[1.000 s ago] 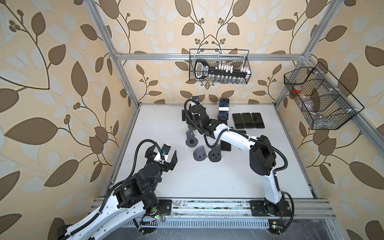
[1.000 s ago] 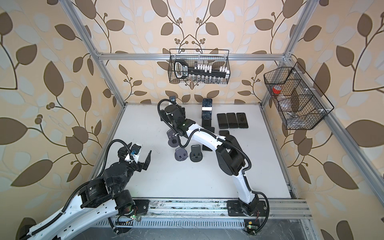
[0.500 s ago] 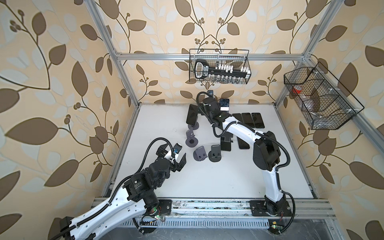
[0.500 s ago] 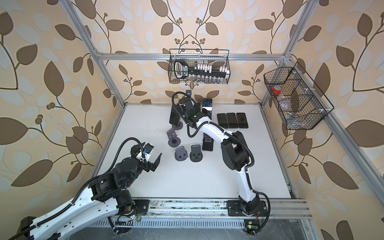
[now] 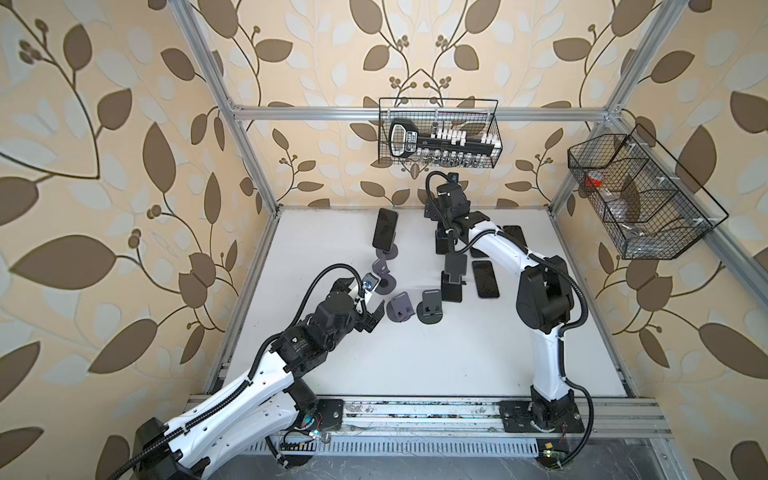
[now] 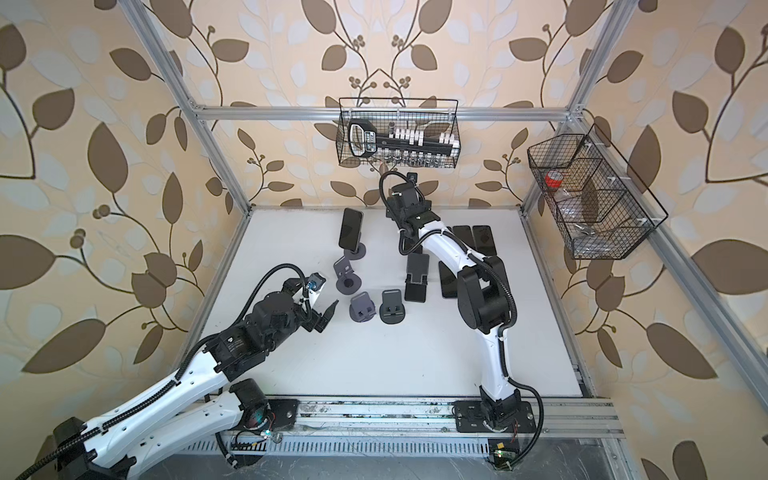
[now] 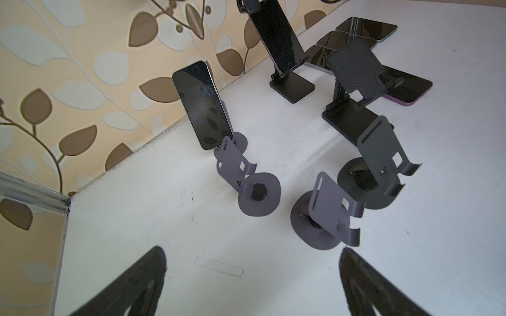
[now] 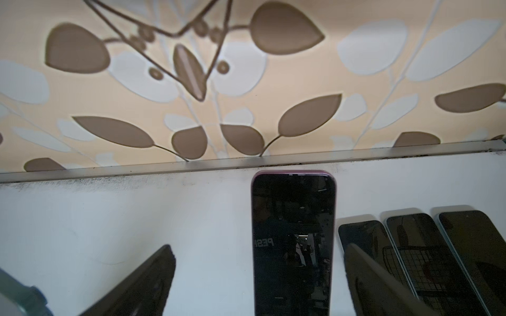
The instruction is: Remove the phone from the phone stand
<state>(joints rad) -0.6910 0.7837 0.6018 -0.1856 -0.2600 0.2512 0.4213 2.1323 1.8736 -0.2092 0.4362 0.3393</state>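
Right arm's swung off the other phone (image 5: 384,228); right fingers (image 8: 142,287) now sit spread either side of the purple-edged phone (image 8: 293,240), not touching it. It's still on its black phone stand (image 7: 294,86) at the back of the counter (image 5: 415,353). Meanwhile left fingers (image 7: 137,284), spread too, have crept up to a grey stand (image 7: 328,213).

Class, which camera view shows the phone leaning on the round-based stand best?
Left wrist view: the phone appears large, screen facing the camera. Both top views show it small, from above; right wrist view misses it.
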